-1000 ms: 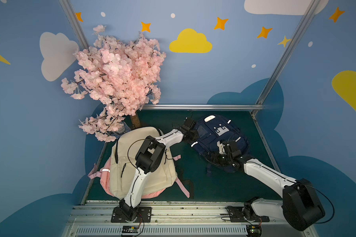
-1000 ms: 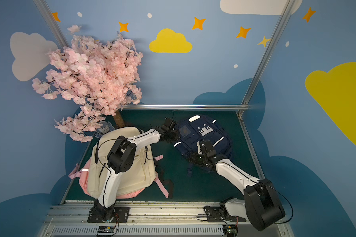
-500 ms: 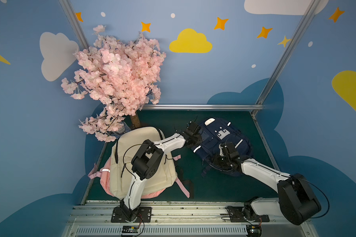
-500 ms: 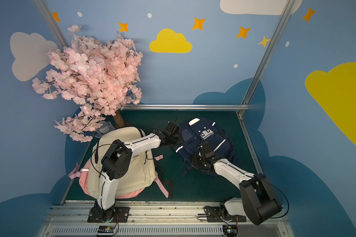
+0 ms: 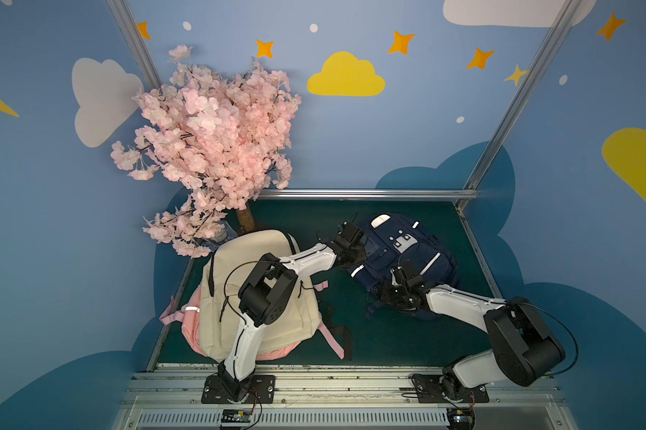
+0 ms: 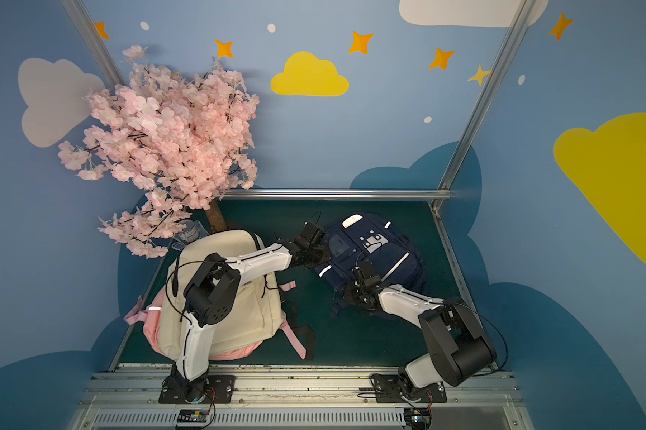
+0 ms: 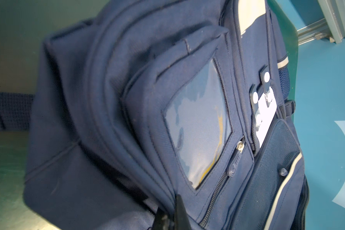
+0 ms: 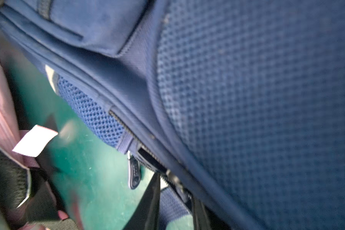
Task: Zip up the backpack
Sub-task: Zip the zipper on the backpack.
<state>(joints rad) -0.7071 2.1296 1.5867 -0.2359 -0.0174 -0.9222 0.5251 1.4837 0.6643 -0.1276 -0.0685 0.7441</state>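
Soft, floppy navy backpack (image 5: 407,253): left claw (image 7: 170,214) pinches its fabric, right claw (image 8: 176,191) sits narrow astride the zip seam (image 8: 124,125), grip unclear; grasp the dangling zipper pull (image 8: 134,175).

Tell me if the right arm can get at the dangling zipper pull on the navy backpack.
Probably yes: the zipper pull hangs free off the navy backpack right beside the right gripper, with nothing between them.
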